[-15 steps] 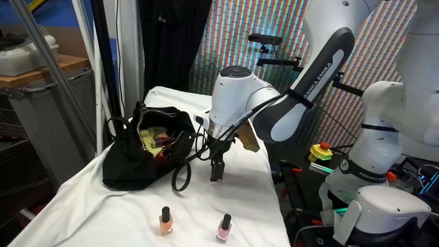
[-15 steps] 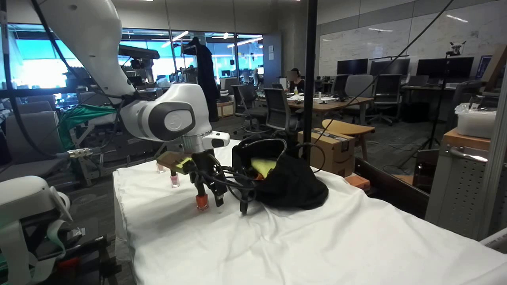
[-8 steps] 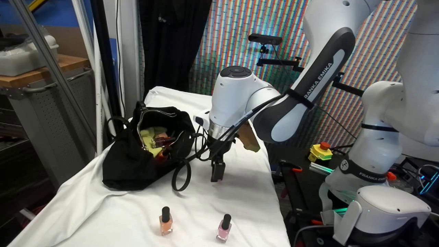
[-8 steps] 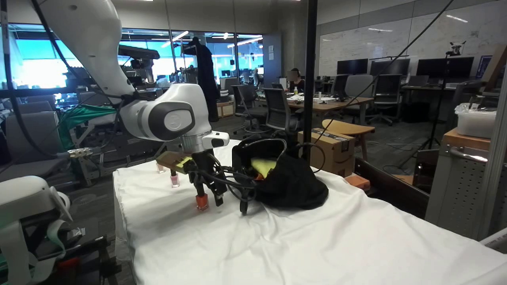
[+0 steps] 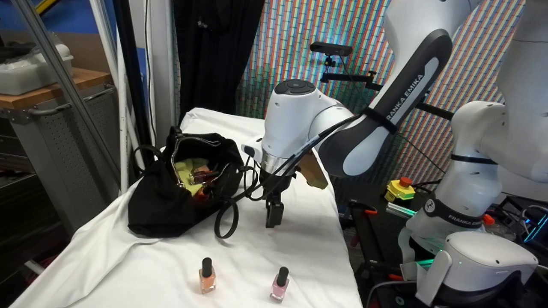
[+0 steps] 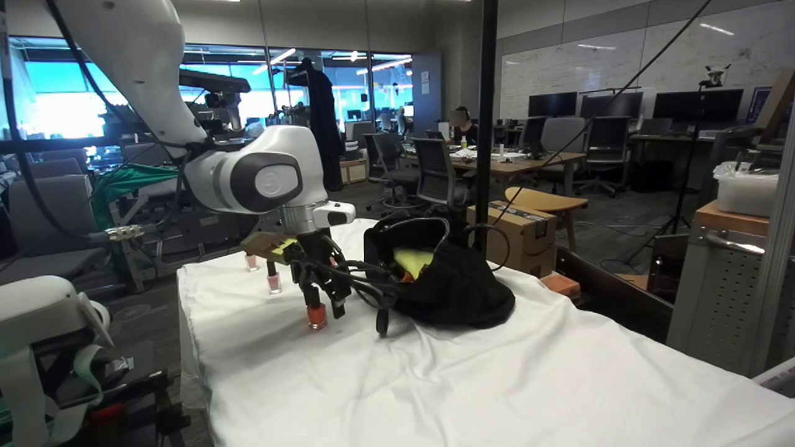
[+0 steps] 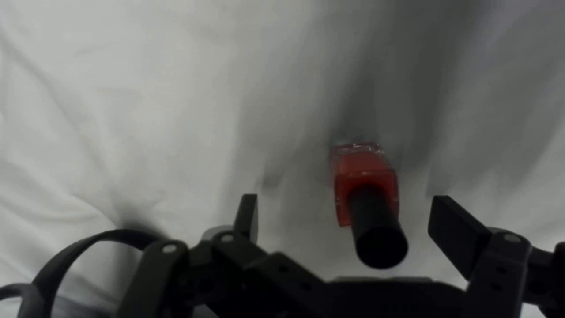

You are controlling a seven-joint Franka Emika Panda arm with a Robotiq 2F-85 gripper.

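The hand [image 7: 346,216] is spread wide with nothing in its grip. In the wrist view its fingers [image 7: 248,216] come in from the bottom of the frame and the red bottle [image 7: 364,179] stands between them, right of center, touching neither as far as I can tell. It's upright on the white-draped desk [image 7: 176,132], black cap [image 7: 382,247] up, sitting closer to the finger at frame right.

So imo this is the lining-up step, grasp not made yet. Next move calls for, I'd guess, a small sideways nudge to center the cap, a check on height, then a gentle, even squeeze. Go off-center and it'd probably get shoved or tipped.

Near the hand, left of center in an exterior view, there's a black bag [image 5: 171,209], mouth gaping, with a yellow cloth [image 5: 184,171] and small stuff [image 5: 204,176] I can't sort out inside. One handle [image 5: 236,216] hangs down beside it. Bottom of that frame: a peach bottle [image 5: 207,280] and, to its right, a pink bottle [image 5: 279,288], both upright.

Readable stuff: the arm [image 5: 366,143] shows "RANKA EMIKA", first letter lost behind a strap [image 5: 380,120]. Lower right, a black band [image 5: 462,219] reads "FRANKA EM" before it curves off. The box [image 6: 518,239] right of center in an exterior view has a curved arrow that looks like Amazon's. No label I can make out on the bottles.
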